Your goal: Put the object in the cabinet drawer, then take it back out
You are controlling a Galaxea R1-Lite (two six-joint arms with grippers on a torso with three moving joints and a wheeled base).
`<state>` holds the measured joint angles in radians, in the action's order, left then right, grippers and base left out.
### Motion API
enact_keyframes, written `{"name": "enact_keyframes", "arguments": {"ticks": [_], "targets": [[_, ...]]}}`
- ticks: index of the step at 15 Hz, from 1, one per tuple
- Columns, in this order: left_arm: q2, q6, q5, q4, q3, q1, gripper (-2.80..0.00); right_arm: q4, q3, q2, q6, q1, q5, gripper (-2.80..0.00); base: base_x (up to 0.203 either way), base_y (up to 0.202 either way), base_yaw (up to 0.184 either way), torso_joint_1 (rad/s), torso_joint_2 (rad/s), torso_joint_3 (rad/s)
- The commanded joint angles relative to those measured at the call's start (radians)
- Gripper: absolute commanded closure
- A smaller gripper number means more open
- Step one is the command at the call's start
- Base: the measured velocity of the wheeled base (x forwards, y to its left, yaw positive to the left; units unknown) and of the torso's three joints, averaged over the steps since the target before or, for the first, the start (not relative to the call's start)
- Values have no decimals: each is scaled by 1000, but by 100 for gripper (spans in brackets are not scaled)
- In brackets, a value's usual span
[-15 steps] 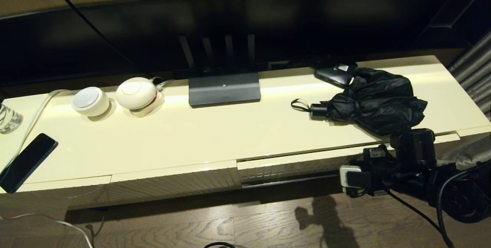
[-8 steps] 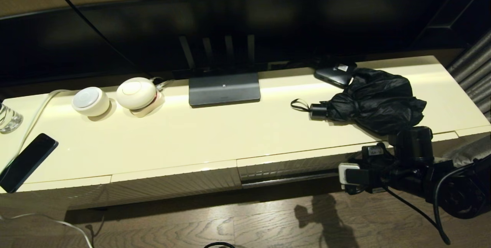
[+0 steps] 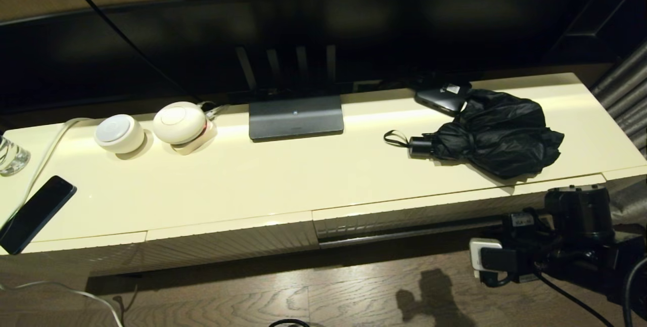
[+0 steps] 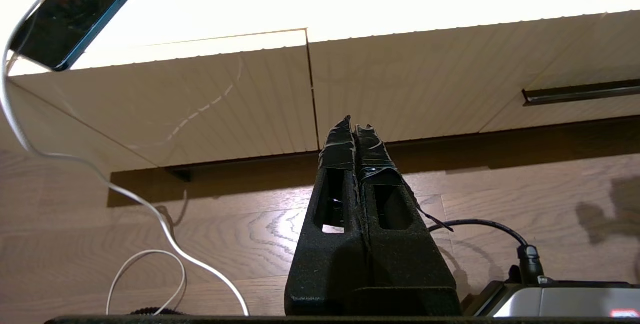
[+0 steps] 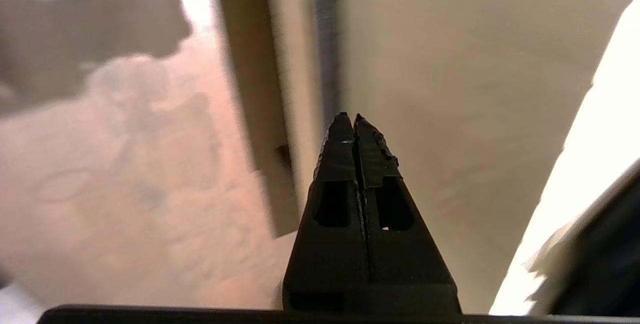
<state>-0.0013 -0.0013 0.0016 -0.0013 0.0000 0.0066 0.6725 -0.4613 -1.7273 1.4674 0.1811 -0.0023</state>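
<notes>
The object, a black compact umbrella [image 3: 498, 132], lies on the cream cabinet top [image 3: 283, 175] at the right, with its handle and wrist loop pointing left. Below it the cabinet drawer [image 3: 404, 216] shows its ribbed front, pushed in. My right arm [image 3: 556, 251] hangs low in front of the drawer's right end, above the floor. Its right gripper [image 5: 352, 118] is shut on nothing, tips close to the drawer front [image 5: 440, 63]. The left gripper [image 4: 354, 126] is shut and empty, low before the ribbed panels left of the drawer [image 4: 590, 58].
A small black box [image 3: 442, 95] touches the umbrella's far side. A black router [image 3: 295, 117], two white round devices [image 3: 121, 134], a phone [image 3: 35, 213] and a glass [image 3: 10, 155] share the cabinet top. A white cable [image 4: 150, 224] trails over the wooden floor.
My right arm has moved slightly up and to the right, away from the drawer front. The drawer front sits slightly further in than a second ago. The umbrella has not moved.
</notes>
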Motion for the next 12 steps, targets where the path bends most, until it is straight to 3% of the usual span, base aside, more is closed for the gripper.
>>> {"name": "enact_keyframes", "arguments": {"ticks": [1, 4, 6, 8, 10, 12], "targets": [[1, 0, 0, 0, 3, 1, 0, -40, 97, 161, 6, 5, 9, 0, 0, 0, 0, 0, 0, 0], [1, 0, 0, 0, 3, 1, 0, -150, 163, 352, -4, 1, 32, 0, 0, 0, 0, 0, 0, 0], [1, 0, 0, 0, 3, 1, 0, -258, 174, 510, -59, -4, 37, 0, 0, 0, 0, 0, 0, 0], [1, 0, 0, 1, 3, 1, 0, -323, 172, 659, -204, -8, 38, 0, 0, 0, 0, 0, 0, 0], [1, 0, 0, 0, 3, 1, 0, -356, 173, 770, -409, -30, 36, 0, 0, 0, 0, 0, 0, 0], [1, 0, 0, 0, 3, 1, 0, -369, 176, 814, -475, -68, 35, 0, 0, 0, 0, 0, 0, 0]]}}
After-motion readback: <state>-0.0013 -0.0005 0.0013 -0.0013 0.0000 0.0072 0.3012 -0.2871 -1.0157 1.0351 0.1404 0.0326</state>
